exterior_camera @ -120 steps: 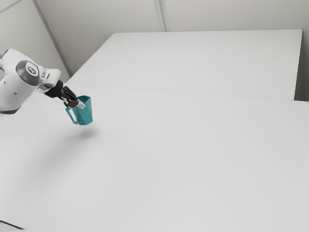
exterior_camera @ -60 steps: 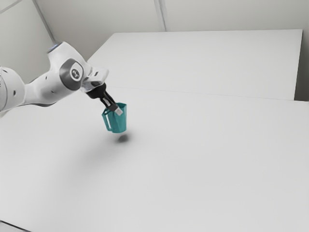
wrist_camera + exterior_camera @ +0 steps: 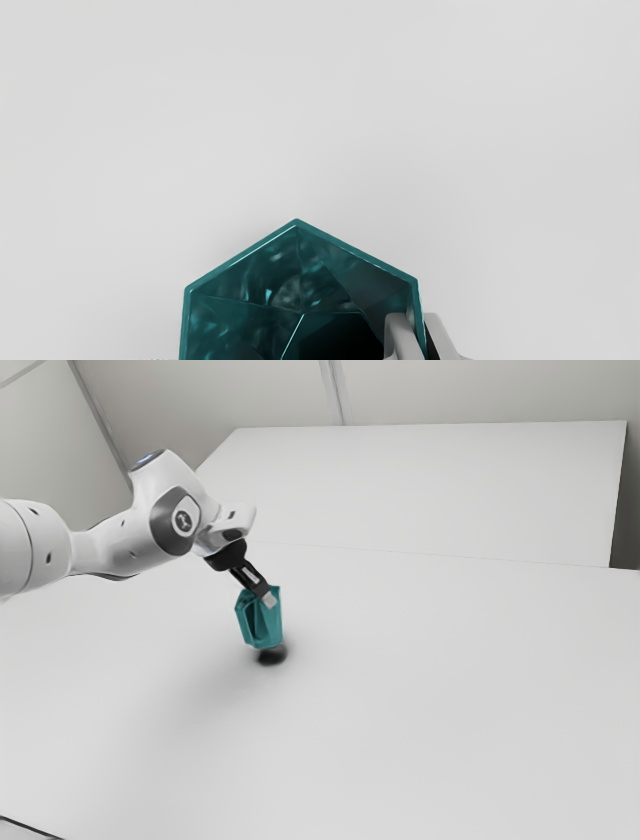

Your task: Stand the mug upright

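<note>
There is one arm (image 3: 110, 550), and it is white. It has one black gripper (image 3: 267, 599) with two fingers (image 3: 398, 331). The tips of both fingers are pale.

There is one mug (image 3: 269, 627), and it is blue-green. It has one handle (image 3: 242, 616), which is on the exterior view's left side of the mug. The open top is up and the bottom is down. The mug leans just a little.

The gripper has the mug. It pinches one wall of it, near the top. One finger is inside the mug and one is outside, with the wall in between. So the two fingers are close together, with only that wall in the gap.

In the wrist view I can count three corners on the rim (image 3: 241, 254). The inside of the mug is dark at the bottom.

There are two white tables (image 3: 450, 690). The mug is up in the air, just over the near one. Under the mug there is one dark shadow (image 3: 271, 658) on that table.
</note>
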